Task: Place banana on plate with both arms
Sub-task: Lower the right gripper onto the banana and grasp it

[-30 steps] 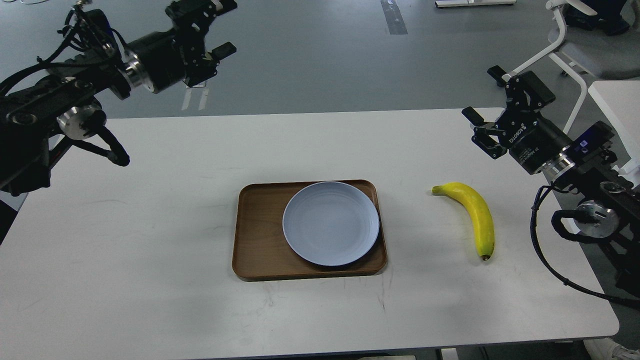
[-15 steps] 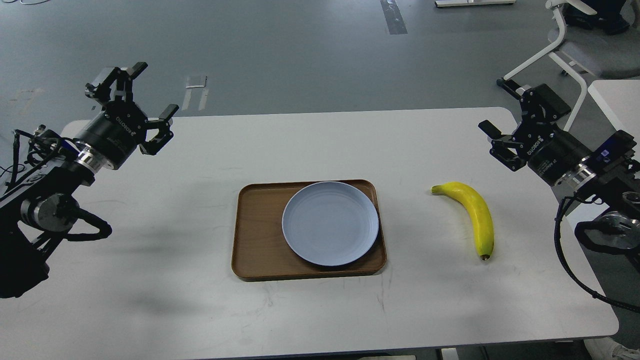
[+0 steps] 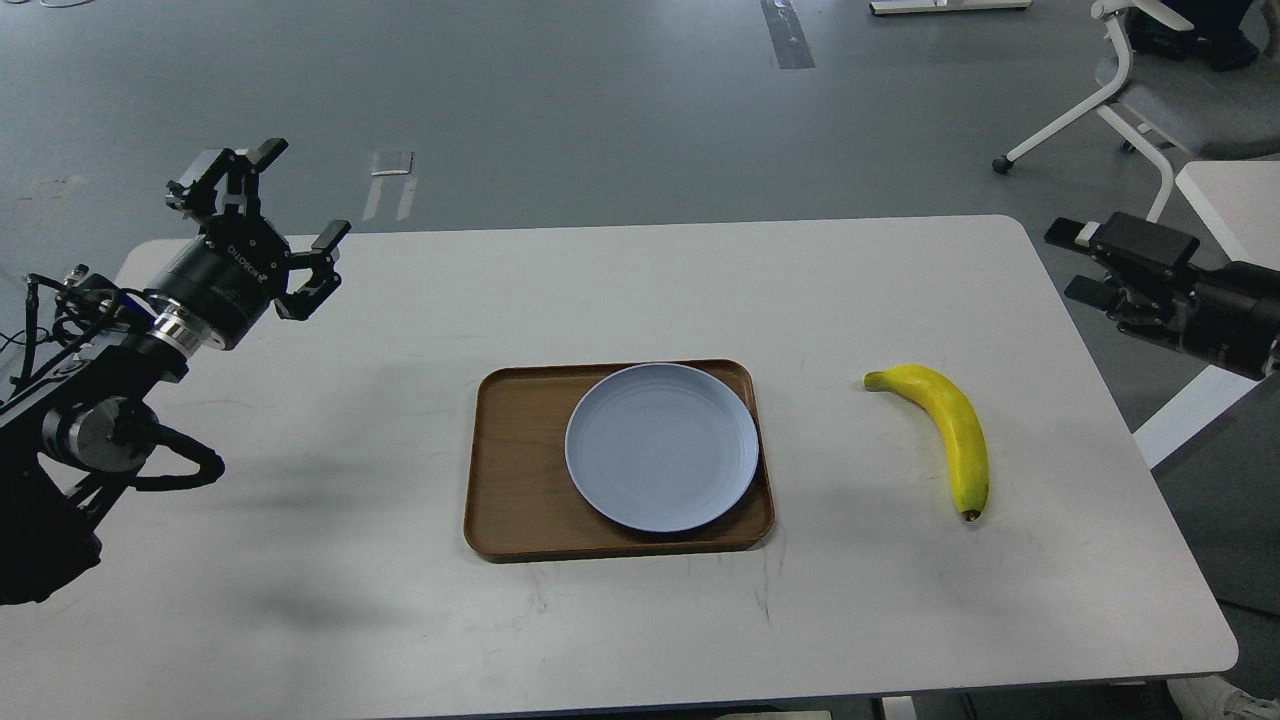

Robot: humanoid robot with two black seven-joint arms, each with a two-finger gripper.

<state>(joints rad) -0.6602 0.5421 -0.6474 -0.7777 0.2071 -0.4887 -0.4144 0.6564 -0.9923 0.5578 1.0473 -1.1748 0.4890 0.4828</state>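
Head view, both of my arms raised clear of the white table (image 3: 300, 620). The banana (image 3: 944, 432) lies flat on the bare tabletop to the right of the brown wooden tray (image 3: 512, 470), well apart from it, with its greenish stem end pointing left toward the tray and its dark tip nearest me. The pale blue-grey plate (image 3: 661, 446) sits inside the tray, pushed toward the tray's right side, its rim reaching the right edge; nothing lies on it.

My left gripper (image 3: 280, 205) hangs over the far left corner of the table, its two fingers spread wide and holding nothing. White lettering runs along its black body; it appears to read ROBOTIQ, upside down from here.

My right gripper (image 3: 1075, 262) is just beyond the table's right edge, above the floor, well apart from the banana. Its two fingers stand apart with nothing between them. No lettering on it is legible.

A white-framed office chair (image 3: 1140, 90) stands on the grey floor behind it.
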